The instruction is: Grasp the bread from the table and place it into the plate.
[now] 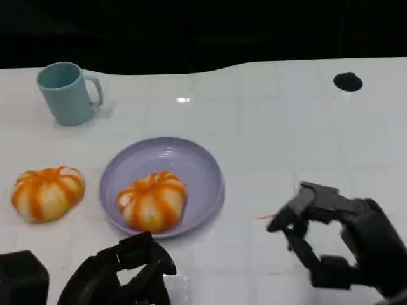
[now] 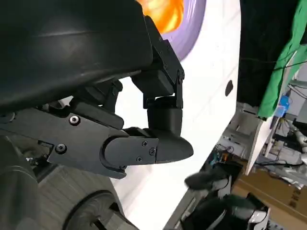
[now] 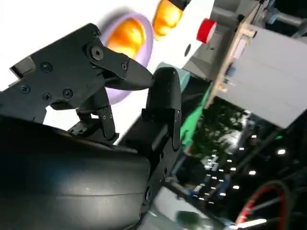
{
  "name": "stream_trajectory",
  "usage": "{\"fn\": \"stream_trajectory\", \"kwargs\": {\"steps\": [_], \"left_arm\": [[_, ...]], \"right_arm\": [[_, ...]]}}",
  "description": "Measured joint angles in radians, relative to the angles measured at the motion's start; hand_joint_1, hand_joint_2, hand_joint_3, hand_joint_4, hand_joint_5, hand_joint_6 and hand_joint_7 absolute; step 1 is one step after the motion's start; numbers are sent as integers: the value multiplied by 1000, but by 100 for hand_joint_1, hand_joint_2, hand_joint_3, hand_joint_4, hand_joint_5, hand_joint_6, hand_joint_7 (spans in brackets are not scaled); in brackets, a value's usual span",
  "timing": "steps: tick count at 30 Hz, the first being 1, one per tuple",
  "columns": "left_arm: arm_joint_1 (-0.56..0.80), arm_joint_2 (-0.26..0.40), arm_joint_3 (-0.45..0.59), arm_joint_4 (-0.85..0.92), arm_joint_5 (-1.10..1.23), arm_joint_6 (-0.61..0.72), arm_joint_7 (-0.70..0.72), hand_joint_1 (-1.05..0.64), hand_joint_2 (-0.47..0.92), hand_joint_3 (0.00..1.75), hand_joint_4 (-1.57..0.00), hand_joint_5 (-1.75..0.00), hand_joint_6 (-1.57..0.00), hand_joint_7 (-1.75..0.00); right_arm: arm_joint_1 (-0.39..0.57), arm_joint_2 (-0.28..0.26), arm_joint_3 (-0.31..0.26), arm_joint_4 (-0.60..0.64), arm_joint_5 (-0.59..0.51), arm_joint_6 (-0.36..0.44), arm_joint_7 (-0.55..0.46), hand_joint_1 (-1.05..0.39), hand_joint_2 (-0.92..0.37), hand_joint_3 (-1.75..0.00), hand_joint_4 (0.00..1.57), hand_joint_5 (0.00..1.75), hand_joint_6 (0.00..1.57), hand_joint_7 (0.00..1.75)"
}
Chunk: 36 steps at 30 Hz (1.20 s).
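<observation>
A purple plate [image 1: 205, 170] lies at the table's middle with one orange-and-white striped bread [image 1: 152, 200] in it. A second, matching bread [image 1: 48, 192] sits on the table left of the plate. My left hand [image 1: 124, 273] hovers near the table's front edge, just in front of the plate, fingers closed and holding nothing. My right hand [image 1: 337, 238] is at the lower right, well clear of the plate, also closed and empty. The left wrist view shows the plate's [image 2: 192, 24] bread [image 2: 163, 12] beyond my fingers [image 2: 163, 120]. The right wrist view shows both breads [image 3: 127, 33] [image 3: 168, 17].
A teal mug [image 1: 67, 92] stands at the back left of the white table. A small black mark [image 1: 348, 81] lies at the back right. Bare table stretches between the plate and my right hand.
</observation>
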Motion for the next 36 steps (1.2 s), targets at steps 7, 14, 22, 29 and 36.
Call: {"fn": "stream_trajectory", "kwargs": {"steps": [7,14,22,29,36], "left_arm": [[-2,0,3,0,4,1,5,-57,92,37,-80,-170,-77,-136],[-2,3,10,0,3,1,5,-57,92,38,-80,-170,-78,-135],[-2,3,14,0,3,3,5,-57,92,37,-78,-172,-77,-138],[4,0,21,-18,6,23,31,-56,92,36,-79,-173,-76,-141],[21,-5,21,-50,16,56,93,-52,92,45,-76,-175,-69,-149]], "right_arm": [[126,-13,-34,-108,53,116,17,-16,-54,-118,76,175,68,150],[155,-7,-43,-118,54,168,13,-14,-56,-115,74,175,65,149],[155,2,-43,-102,48,166,4,-14,-57,-116,77,175,67,150],[155,1,-43,-72,26,163,4,-16,-55,-116,80,175,67,152],[155,2,-43,-72,9,164,3,-15,-54,-117,80,175,67,152]]}}
